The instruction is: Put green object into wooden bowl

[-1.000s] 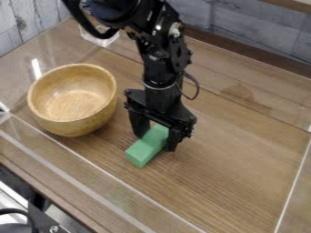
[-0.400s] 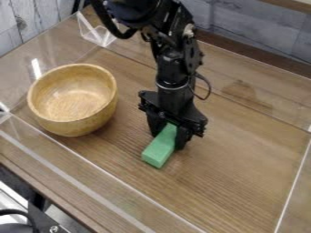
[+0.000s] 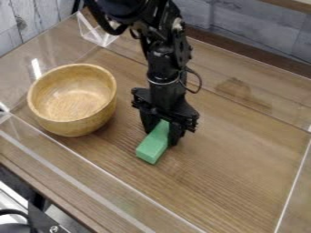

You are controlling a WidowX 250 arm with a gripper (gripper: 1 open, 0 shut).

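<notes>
Gripper (image 3: 163, 130) points straight down, fingers closed on the upper end of the block (image 3: 153, 145); its lower end rests on the table (image 3: 231, 182). Bowl (image 3: 73, 99) stands left, apart. Clear walls surround.

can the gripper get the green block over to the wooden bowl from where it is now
Probably yes. The gripper is shut on the green block, and the table between it and the open-topped wooden bowl looks clear.

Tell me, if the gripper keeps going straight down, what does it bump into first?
The table. The gripper points down with its fingers closed on the block's far end, and the block lies on the table, so there is little room below.
</notes>
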